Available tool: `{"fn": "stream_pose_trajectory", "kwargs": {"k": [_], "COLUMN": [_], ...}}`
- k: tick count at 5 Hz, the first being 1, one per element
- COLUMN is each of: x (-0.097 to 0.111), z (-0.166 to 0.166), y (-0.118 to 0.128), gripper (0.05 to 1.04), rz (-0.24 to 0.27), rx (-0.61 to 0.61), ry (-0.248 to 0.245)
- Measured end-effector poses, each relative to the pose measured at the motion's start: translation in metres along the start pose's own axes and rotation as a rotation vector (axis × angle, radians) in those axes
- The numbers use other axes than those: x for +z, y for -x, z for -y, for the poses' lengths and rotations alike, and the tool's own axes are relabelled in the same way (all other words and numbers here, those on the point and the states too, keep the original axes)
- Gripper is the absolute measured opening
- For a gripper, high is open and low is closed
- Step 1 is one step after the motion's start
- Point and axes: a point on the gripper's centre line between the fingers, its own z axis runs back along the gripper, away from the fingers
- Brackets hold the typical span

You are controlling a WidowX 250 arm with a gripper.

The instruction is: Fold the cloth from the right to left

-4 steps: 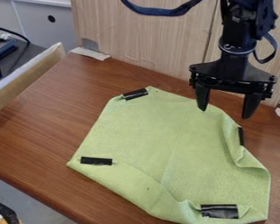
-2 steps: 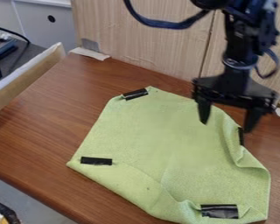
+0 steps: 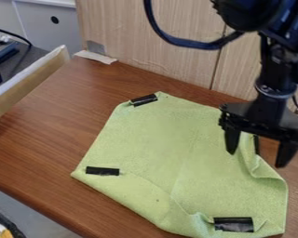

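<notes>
Well, the brown table (image 3: 45,135) is bearing the green cloth (image 3: 158,148), which is lying mostly spread, its shape not changing. The black gripper (image 3: 256,158) is dropping and edging rightward over the cloth's right side, its fingers standing wide apart, gripping nothing. I'm guessing it's lining up a pinch by the dark strip (image 3: 256,145), the fold still waiting.

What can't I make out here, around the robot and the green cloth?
All in the camera view:
- Robot arm: upper part, cut off by the top edge.
- Green cloth: underside, hidden by its own upper surface; part of its upper right edge, behind the gripper.
- Dark object, lower left: cut off by the frame.
</notes>
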Motion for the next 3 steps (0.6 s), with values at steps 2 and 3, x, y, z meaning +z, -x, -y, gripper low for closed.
{"fn": "stream_pose_trajectory", "kwargs": {"k": [2, 3], "x": [-0.023, -0.038], "z": [0.018, 0.017], "y": [0.039, 0.051], "gripper": [1.001, 1.001], "rz": [-0.009, -0.028], "rx": [-0.130, -0.163], "ry": [0.013, 0.041]}}
